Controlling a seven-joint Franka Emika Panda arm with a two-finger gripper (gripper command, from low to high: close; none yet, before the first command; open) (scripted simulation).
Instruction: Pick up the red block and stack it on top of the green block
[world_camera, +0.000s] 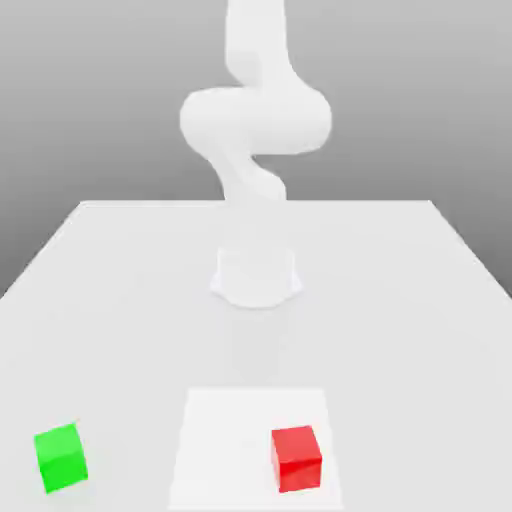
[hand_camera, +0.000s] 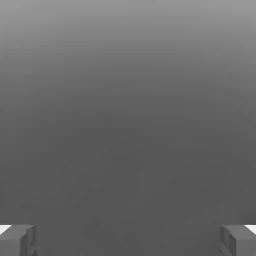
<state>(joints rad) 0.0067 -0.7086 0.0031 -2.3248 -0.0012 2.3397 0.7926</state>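
The red block (world_camera: 296, 458) rests on the table near its front edge, at the exterior view's right of centre, on a lighter square patch (world_camera: 230, 440). The green block (world_camera: 60, 457) sits on the table at the exterior view's front left, well apart from the red one. In the hand view my gripper (hand_camera: 128, 241) is open, its grey fingertips (hand_camera: 18, 240) spread wide with nothing between them and a plain grey background beyond. Neither block appears in the hand view.
The white arm (world_camera: 255, 120) rises from its round base (world_camera: 257, 277) at the middle of the white table (world_camera: 400, 300) and runs out past the picture's upper edge. The table's far edge lies behind the base.
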